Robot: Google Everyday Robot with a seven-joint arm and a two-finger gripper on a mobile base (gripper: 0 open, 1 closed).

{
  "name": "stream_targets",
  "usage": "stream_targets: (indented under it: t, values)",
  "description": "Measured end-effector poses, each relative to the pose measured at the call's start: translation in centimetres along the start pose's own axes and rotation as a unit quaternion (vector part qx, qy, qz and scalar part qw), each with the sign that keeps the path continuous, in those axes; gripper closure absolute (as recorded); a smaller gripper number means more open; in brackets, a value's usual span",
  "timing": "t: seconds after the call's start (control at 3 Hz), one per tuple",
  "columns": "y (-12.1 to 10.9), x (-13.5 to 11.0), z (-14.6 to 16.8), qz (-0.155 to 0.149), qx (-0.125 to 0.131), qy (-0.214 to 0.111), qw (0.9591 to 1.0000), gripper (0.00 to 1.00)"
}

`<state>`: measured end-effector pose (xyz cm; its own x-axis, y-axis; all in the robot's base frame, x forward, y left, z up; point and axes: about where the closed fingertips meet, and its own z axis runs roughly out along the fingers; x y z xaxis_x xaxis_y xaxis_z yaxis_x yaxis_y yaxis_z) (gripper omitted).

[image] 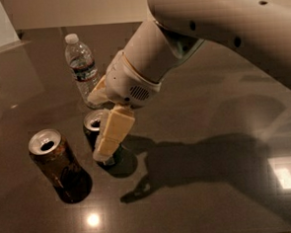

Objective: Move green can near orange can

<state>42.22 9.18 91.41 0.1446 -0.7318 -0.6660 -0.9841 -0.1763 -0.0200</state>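
The green can point(93, 122) stands upright on the dark, glossy table point(209, 104), a little left of the middle of the view, with its silver top and open mouth facing up. The gripper point(106, 133) is down at this can: its pale, cream-coloured end lies across the can's right side and hides much of the body, so only the top and a strip of dark wall show. The gripper is wide open and does not grip the can. The can's base appears to rest on the table, in its own dark shadow. The orange can point(57, 164) stands upright too, to the left of the green can and nearer the lower edge of the view; the two are near each other but apart, with a band of bare table between them. Behind the green can, toward the far edge, stands a clear plastic water bottle point(82, 64) with a white cap and a dark label – it is close to the gripper's upper part but separate from both cans. The robot's thick white arm point(214, 25) comes in from the upper right and slopes down to the gripper. Its shadow point(202, 159) spreads over the table to the right of the green can, and two bright light spots – one point(93, 219) near the lower edge, one point(285, 172) at the right – shine on the surface.
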Motion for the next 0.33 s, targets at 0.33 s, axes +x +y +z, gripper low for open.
stream_targets:
  t: [0.33]
  values:
    - [0.00, -0.01, 0.00, 0.000, 0.000, 0.000, 1.0000, 0.00]
